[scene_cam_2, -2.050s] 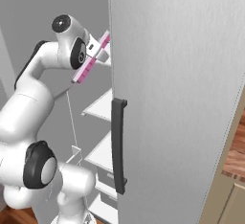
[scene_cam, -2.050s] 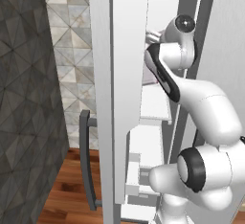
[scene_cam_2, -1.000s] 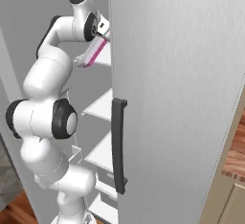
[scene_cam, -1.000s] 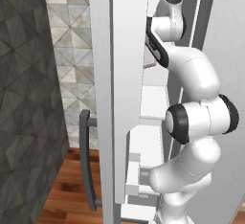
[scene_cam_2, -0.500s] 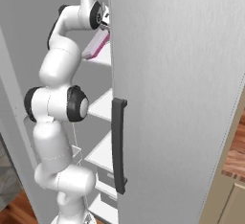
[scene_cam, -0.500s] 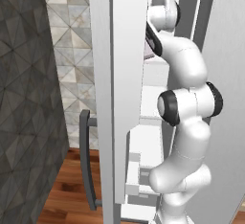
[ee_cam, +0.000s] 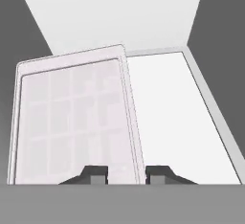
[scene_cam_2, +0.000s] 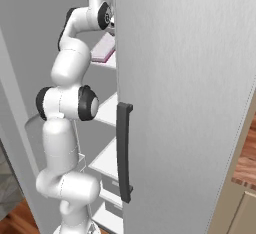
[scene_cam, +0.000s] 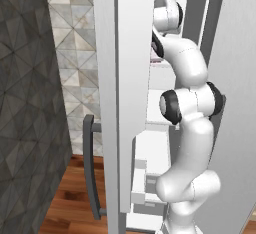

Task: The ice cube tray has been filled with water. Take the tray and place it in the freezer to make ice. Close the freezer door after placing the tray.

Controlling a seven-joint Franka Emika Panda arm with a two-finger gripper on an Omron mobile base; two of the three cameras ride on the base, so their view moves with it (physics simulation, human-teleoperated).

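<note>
I had the pincer (ee_cam: 125, 174) open above the near edge of the ice cube tray (ee_cam: 76, 117), one dark tip on either side of its right rim. The tray stretched ahead of the pincer, flat on the white shelf (ee_cam: 177, 108) high inside the freezer (scene_cam_2: 107, 113). The freezer door (scene_cam: 131, 93) stood open beside my arm
</note>
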